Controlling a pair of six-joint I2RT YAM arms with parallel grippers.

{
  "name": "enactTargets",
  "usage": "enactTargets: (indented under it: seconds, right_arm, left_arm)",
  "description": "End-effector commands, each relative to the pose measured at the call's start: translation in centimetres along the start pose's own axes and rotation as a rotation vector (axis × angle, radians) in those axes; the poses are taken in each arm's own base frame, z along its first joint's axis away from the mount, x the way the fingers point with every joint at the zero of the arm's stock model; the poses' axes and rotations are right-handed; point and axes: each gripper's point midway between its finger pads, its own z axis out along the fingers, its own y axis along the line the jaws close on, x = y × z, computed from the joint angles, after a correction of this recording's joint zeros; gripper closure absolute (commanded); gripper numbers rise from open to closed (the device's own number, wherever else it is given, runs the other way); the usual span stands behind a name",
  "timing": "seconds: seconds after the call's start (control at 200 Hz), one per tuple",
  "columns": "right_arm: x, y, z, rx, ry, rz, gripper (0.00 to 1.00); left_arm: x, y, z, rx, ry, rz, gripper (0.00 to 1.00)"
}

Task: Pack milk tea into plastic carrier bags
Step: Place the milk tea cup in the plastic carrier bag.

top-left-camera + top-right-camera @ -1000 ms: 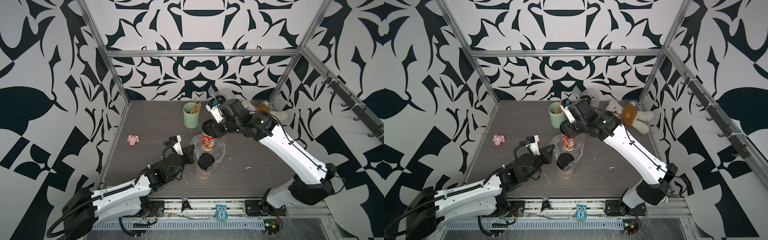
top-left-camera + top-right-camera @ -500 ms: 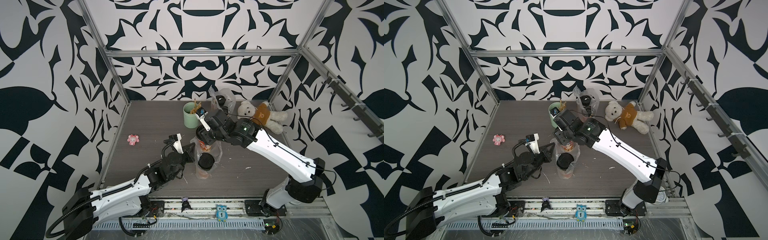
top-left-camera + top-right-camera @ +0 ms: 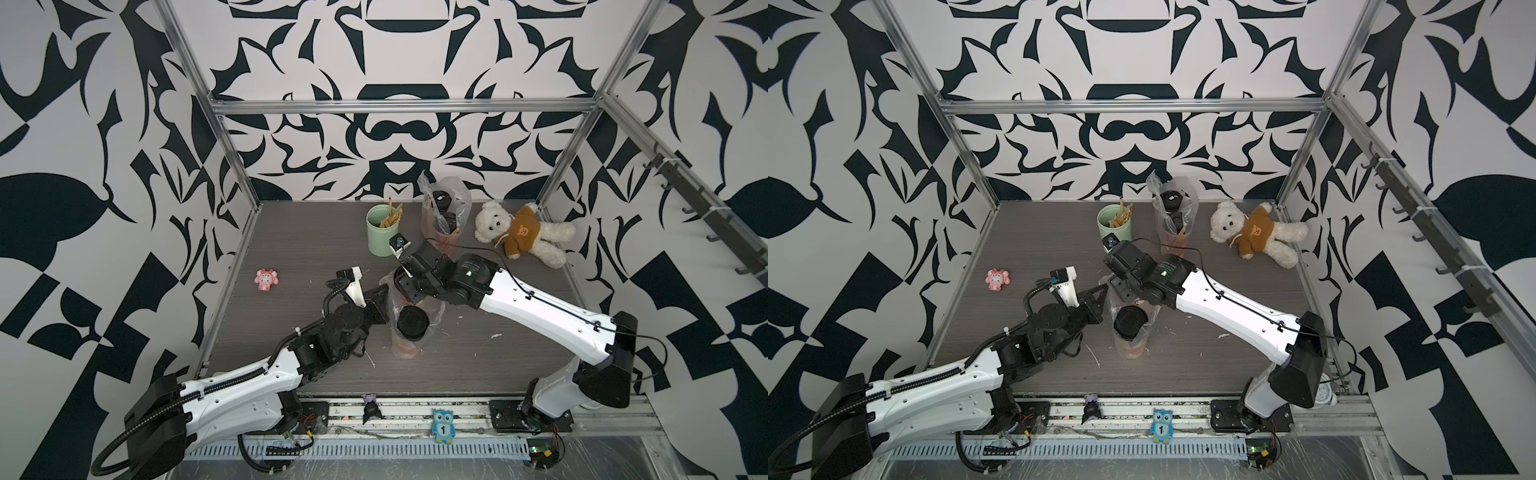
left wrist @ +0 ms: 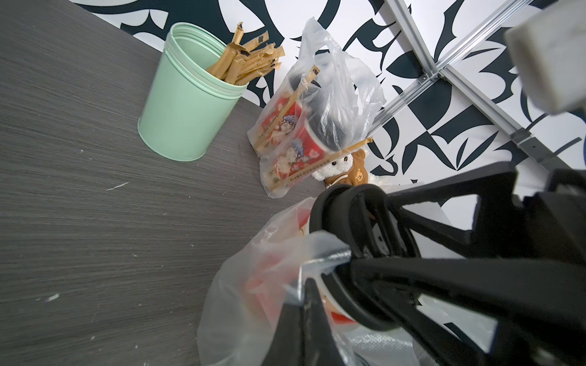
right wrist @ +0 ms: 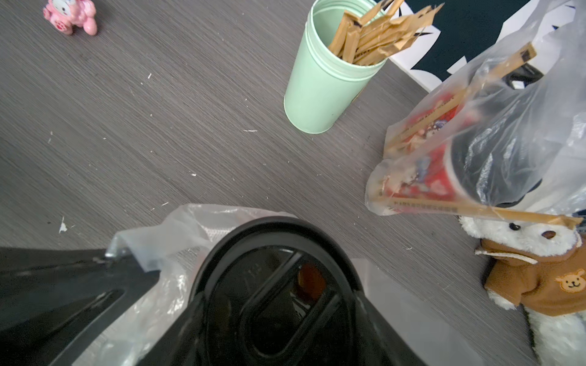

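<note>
Pinching rim of near bag (image 3: 435,311), left gripper (image 3: 383,301) was closed on it; right gripper (image 3: 409,291) clamped black-lidded cup (image 5: 276,279) inside, beside second cup (image 3: 412,324).

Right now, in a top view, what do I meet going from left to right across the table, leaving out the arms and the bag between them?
pink toy figure, mint-green cup of sticks, clear carrier bag holding two milk tea cups, white teddy bear in a brown shirt.

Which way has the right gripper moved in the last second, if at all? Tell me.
Yes: the right gripper moved frontward, away from the mint cup, lowering its cup into the bag.
</note>
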Motion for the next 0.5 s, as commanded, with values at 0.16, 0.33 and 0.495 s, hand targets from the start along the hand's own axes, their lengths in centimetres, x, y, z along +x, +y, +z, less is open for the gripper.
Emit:
enactTargets:
  seconds: [0.16,0.33,0.495]
  right_arm:
    - [-1.9,0.4,-0.6,-0.033,-0.111,0.106,0.38]
    - [-1.6,0.8,-0.3,-0.058,-0.09,0.114,0.38]
    - [-0.9,1.0,0.6,-0.096,-0.047,0.148,0.38]
  left_arm:
    - [-2.1,-1.0,-0.5,0.016,-0.065,-0.015,1.0]
    - [-2.1,-0.9,-0.5,0.013,-0.066,-0.012,1.0]
    - [-2.2,-0.8,-0.5,0.007,-0.071,-0.012,1.0]
